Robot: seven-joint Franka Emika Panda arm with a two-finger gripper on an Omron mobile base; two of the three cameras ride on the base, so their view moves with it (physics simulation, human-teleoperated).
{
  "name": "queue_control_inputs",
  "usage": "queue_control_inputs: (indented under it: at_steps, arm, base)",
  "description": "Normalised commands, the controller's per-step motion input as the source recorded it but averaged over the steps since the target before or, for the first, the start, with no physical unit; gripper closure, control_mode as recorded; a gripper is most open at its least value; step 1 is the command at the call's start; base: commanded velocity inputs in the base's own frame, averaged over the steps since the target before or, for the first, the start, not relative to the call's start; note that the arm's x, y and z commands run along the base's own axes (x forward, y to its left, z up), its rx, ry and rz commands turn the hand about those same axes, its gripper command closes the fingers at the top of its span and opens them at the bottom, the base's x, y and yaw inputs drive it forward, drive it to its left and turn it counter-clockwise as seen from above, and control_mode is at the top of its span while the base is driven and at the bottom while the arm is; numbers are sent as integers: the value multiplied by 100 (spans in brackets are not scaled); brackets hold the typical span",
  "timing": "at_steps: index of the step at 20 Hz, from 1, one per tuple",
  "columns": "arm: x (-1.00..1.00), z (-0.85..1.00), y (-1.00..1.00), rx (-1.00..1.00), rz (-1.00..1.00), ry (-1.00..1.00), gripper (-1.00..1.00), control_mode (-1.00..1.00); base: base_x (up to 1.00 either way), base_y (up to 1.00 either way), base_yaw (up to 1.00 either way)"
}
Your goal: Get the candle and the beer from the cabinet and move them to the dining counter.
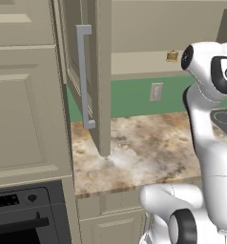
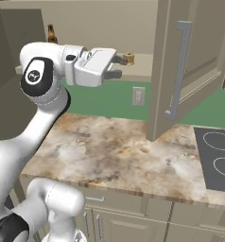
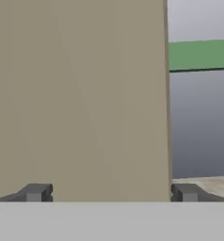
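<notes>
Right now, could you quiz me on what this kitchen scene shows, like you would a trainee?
1. True or false: the candle sits on the cabinet shelf.
2. Which stands farther from the open cabinet door: the candle or the beer?
3. Multiple choice: the end effector is A) shut on the candle, B) open, facing a cabinet door, C) shut on the beer.

Key: 1 true. 2 the beer; it stands at the far left of the shelf in the right base view. 3 B; both fingertips stand wide apart in the hand view and hold nothing.
</notes>
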Motion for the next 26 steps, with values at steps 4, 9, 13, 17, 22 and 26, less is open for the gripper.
queue_control_inputs:
  at_steps: [4,9,13,17,22,26]
  arm:
    - [13,-13,-33,0,-19,0,-100,-100]
    - [8,-8,-37,0,-19,0,-100,-100]
    - [2,0,-57,0,-11,0,-100,-100]
    - [0,0,-69,0,0,0,-100,-100]
    - [0,-3,-44,0,0,0,-100,-100]
    - [0,0,-36,0,0,2,-100,-100]
  base:
    - [0,0,0]
    - [0,0,0]
    - [0,0,0]
    - [0,0,0]
    - [0,0,0]
    - [0,0,0]
